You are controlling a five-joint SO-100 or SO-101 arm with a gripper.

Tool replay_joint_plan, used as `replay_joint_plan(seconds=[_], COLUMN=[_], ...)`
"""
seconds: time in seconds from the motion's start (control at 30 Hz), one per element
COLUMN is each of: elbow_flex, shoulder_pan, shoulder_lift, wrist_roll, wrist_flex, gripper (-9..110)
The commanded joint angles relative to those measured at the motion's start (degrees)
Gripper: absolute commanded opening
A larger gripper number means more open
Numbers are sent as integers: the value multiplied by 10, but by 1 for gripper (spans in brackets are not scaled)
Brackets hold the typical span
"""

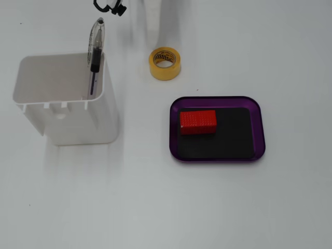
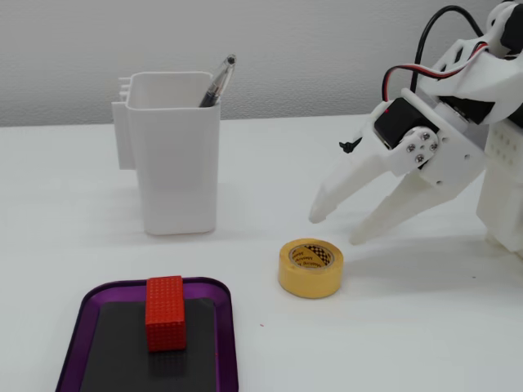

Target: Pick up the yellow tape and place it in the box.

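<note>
The yellow tape (image 1: pixel 166 63) lies flat on the white table, hole up, outside the box; it also shows in the other fixed view (image 2: pixel 310 268). The box (image 1: pixel 259 129) is a shallow purple tray with a black floor (image 2: pixel 227 343). A red block (image 1: pixel 197 122) lies inside it near its far-left corner (image 2: pixel 165 313). My white gripper (image 2: pixel 337 228) is open and empty, with its tips hanging just above and behind the tape, apart from it. In a fixed view from above, a pale finger (image 1: pixel 153 26) shows faintly at the top edge, with a black bit of the gripper beside it.
A tall white container (image 1: pixel 65 98) with a pen (image 1: pixel 96 57) stands left of the tape; it also shows in the other fixed view (image 2: pixel 176 155). The arm's white body and cables (image 2: pixel 482 106) stand at the right. The table is white.
</note>
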Motion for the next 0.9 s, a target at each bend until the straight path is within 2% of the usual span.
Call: replay_joint_plan(seconds=[0.0,0.4,0.6,0.87], elbow_flex=[-17,-335,-368,-359], shoulder_pan=[7,-34,-60,-54], shoulder_lift=[-51,-495,-627,-691], wrist_roll=[-16,-40,-39,-39], wrist_flex=[-4,40,20,-67], gripper=[16,16,16,16])
